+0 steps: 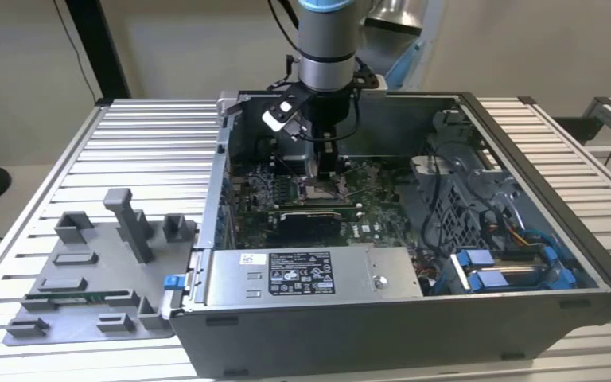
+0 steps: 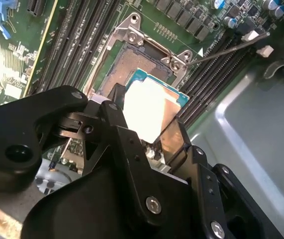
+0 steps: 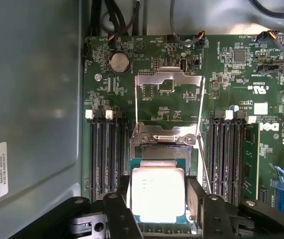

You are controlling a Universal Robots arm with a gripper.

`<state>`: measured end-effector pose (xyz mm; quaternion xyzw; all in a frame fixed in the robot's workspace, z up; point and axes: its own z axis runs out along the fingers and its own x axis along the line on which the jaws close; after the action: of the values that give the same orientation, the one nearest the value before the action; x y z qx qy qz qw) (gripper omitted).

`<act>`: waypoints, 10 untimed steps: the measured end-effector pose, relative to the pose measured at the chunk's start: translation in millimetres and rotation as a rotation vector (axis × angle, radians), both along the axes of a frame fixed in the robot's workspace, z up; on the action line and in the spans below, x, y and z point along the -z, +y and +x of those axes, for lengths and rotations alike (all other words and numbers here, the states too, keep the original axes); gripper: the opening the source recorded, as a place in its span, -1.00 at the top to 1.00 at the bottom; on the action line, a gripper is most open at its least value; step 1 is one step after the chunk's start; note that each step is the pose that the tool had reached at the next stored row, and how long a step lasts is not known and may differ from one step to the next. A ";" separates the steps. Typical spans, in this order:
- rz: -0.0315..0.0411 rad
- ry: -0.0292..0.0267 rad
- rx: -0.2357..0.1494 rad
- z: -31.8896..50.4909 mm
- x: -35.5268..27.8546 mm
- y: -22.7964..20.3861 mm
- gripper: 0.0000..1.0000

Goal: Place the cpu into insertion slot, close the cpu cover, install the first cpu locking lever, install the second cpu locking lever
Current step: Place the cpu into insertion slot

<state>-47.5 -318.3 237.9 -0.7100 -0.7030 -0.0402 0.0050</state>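
Observation:
My gripper (image 3: 157, 200) is shut on the cpu (image 3: 157, 193), a small square chip with a silvery top, one finger on each of two opposite edges. The chip hangs low over the insertion slot (image 3: 164, 152); whether it touches the slot I cannot tell. In the second wrist view the cpu (image 2: 149, 107) covers the part of the insertion slot (image 2: 132, 62) nearest the gripper (image 2: 146, 124). The cpu cover (image 3: 169, 77) stands open, swung back from its hinge. A thin locking lever (image 2: 231, 47) sticks out unlatched beside the slot. In the exterior view the gripper (image 1: 324, 171) reaches down into the open computer case (image 1: 391, 334).
Rows of dark memory slots (image 3: 104, 154) flank the socket on both sides. A power supply box with a label plate (image 1: 305, 274) lies at the case front, with cables and blue drive brackets (image 1: 496, 270) at the exterior view's right. A grey fixture tray (image 1: 93, 270) sits on the table.

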 end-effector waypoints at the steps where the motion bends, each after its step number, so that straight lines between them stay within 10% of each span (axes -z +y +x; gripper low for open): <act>1: 0.0000 0.0000 0.000 0.0 1.4 0.0 1.00; 10: 0.0000 0.0000 0.000 0.0 12.2 0.0 1.00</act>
<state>-47.5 -318.3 225.6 -0.7101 -0.7030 -0.0402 0.0050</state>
